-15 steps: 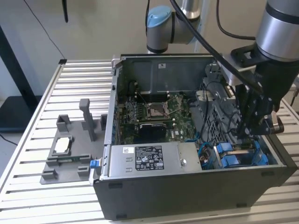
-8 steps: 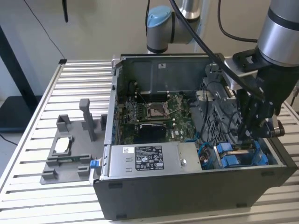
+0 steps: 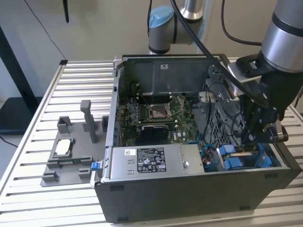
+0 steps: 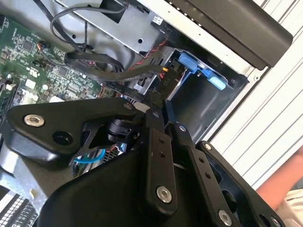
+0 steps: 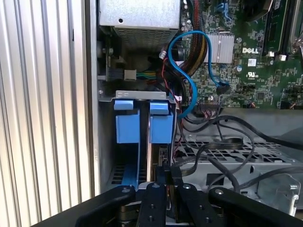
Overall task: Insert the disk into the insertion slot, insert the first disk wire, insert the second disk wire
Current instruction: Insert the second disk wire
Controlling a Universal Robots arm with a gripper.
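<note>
My claw (image 5: 168,176) is pressed together, seemingly pinching a small black wire plug (image 5: 167,171) above the insertion slot (image 5: 142,156) beside the blue tabs (image 5: 161,124). The wire is limp; I hold the stiff plug body.

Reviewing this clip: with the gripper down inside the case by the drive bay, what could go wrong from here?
1. Loose black cables and a blue cable drape right beside the gripper; it may snag or drag them.
2. The gripper sits close to the blue tabs of the insertion slot; a slight misalignment might jam or bend them.
3. The motherboard lies exposed nearby; a tugged cable might strain its connectors.
</note>
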